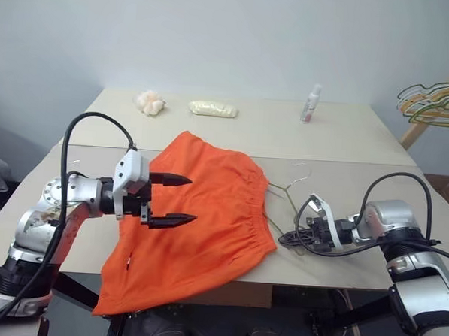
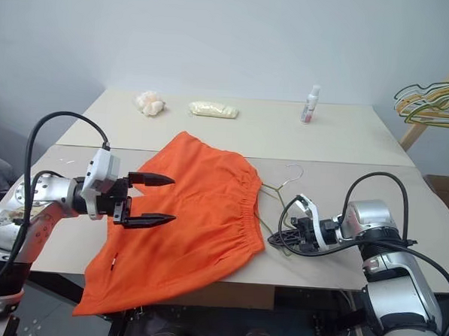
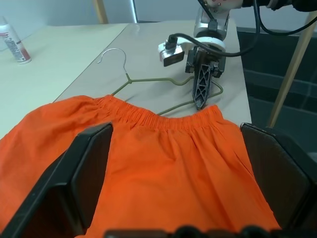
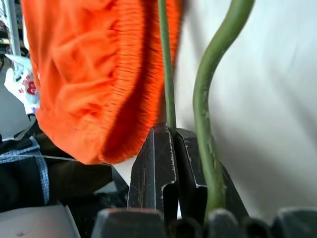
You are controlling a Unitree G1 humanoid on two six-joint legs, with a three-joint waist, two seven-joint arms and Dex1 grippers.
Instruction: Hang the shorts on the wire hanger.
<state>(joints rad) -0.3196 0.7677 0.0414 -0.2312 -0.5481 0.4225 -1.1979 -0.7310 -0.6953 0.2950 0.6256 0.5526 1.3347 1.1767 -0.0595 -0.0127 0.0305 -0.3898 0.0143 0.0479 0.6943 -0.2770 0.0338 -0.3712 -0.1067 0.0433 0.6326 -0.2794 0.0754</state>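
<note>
**Right end effector pinching the hanger wire, left one spread above the shorts**

You have the shorts (image 1: 199,219) spread flat on the tabletop (image 1: 346,137), near its front edge. One leg end droops over that front edge on your left, and the gathered elastic waistband faces your right. The wire hanger (image 1: 289,198) lies flat on the tabletop just beside the waistband. Its hook curls toward the far side, and part of its triangle is tucked at the waistband's edge, so you cannot tell how far it runs under the cloth.

Your right end effector (image 1: 290,237) sits low on the tabletop at the hanger's near corner. Its two black fingers (image 4: 166,163) are pressed together, and the right wrist view shows one thin strand of the wire pinched between their tips. The thicker-looking strand runs alongside the outer finger, and you cannot tell whether it touches.

Your left end effector (image 1: 174,201) hangs above the shorts on your left, pointing toward the right arm. Its fingers are spread wide with nothing between them. The left wrist view looks across the orange cloth to the waistband, the hanger and the right end effector beyond it.

At the far side of the tabletop you can see a small white bottle (image 1: 311,103), a pale yellow packet (image 1: 212,109) and a crumpled whitish lump (image 1: 150,102), all well apart from the shorts. A bunch of coloured hangers (image 1: 433,102) hangs off to the far right.
</note>
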